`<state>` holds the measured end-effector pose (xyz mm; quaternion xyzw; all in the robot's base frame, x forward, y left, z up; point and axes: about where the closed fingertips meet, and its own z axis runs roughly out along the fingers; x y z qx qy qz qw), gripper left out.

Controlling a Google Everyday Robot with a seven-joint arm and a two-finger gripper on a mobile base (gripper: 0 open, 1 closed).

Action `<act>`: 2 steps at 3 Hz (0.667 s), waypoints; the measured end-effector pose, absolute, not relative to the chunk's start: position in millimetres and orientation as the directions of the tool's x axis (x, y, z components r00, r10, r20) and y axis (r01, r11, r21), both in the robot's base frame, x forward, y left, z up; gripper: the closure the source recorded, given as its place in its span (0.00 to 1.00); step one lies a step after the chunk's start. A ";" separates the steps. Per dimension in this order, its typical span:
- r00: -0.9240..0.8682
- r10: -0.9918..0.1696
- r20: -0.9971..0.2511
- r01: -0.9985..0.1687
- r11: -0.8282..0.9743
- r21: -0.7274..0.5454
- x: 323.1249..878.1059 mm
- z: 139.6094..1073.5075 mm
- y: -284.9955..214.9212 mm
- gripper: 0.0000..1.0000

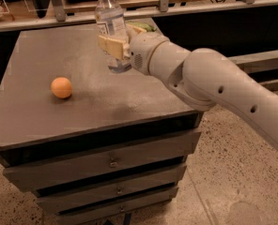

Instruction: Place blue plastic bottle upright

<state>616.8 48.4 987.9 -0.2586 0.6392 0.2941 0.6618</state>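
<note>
— How far along?

— Mostly there, by the look of it. Left of centre on the tabletop point(31, 121), only an orange point(61, 87), well apart from the work and no part of it. Upper middle of the frame: the blue plastic bottle point(109, 20), upright, near the back of the tabletop. Gripped around its lower half by the claw point(116, 45), closed on it from the right, with one tan pad point(110, 47) flat across the front.

— And left to do?

— Judging from that: seating the base squarely, opening the claw, then drawing away without knocking the bottle over.

— Not seated yet?

— Not yet. Base still up, clear of the tabletop. A plain gap, no contact.

— Anything else hidden or cut off?

— Cap clipped by the top edge of the frame. Lower label and right flank of the bottle covered by the pad and the wrist. Far finger mostly behind the bottle, so only one side of the grip in plain sight. Just right of that, a sliver of something green point(146, 26) behind the wrist, too little to name. Further right, the white arm point(214, 83), running off the right edge, its base out of frame. Along the bottom, drawer fronts point(111, 161), closed, contents unseen.
</note>
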 end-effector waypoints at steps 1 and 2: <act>0.000 0.112 -0.994 -0.665 0.742 0.084 599.4 985.8 53.5 1.00; 0.010 0.142 -0.990 -0.618 0.779 0.106 584.3 979.1 56.3 1.00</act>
